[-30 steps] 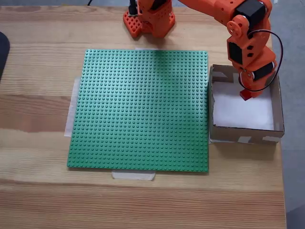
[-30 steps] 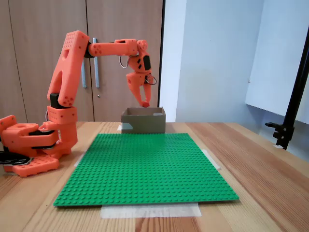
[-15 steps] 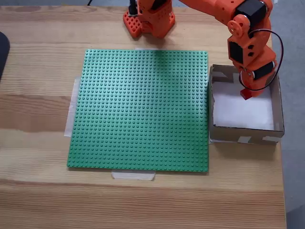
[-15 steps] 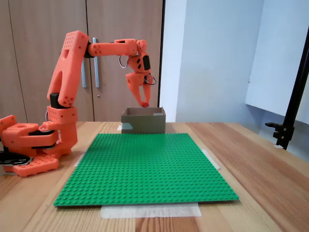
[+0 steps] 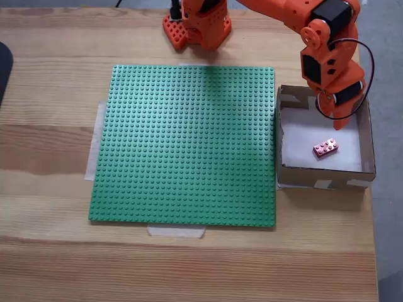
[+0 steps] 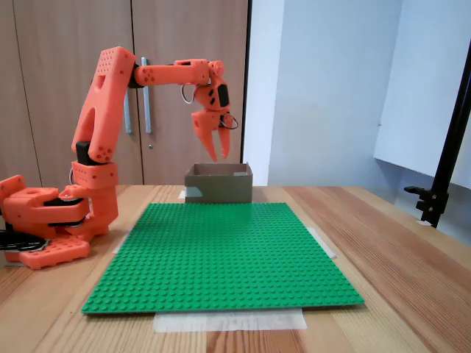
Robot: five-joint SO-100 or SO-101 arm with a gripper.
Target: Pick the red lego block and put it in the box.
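The red lego block (image 5: 325,148) lies flat on the white floor of the box (image 5: 365,135), studs up, near its front wall. In a fixed view from above, the orange gripper (image 5: 337,119) hangs over the box's back half, apart from the block. From the side, the gripper (image 6: 218,153) hovers above the brown box (image 6: 218,184) with its fingers spread open and nothing between them. The box walls hide the block in that side view.
A large green baseplate (image 5: 186,145) taped to the wooden table lies left of the box, touching its side. The arm's orange base (image 6: 44,220) stands at the far table edge. A black stand (image 6: 441,176) rises at the right in the side view.
The gripper opened and let go of the red lego block, which dropped from between the fingers onto the box floor. The arm itself barely moved.
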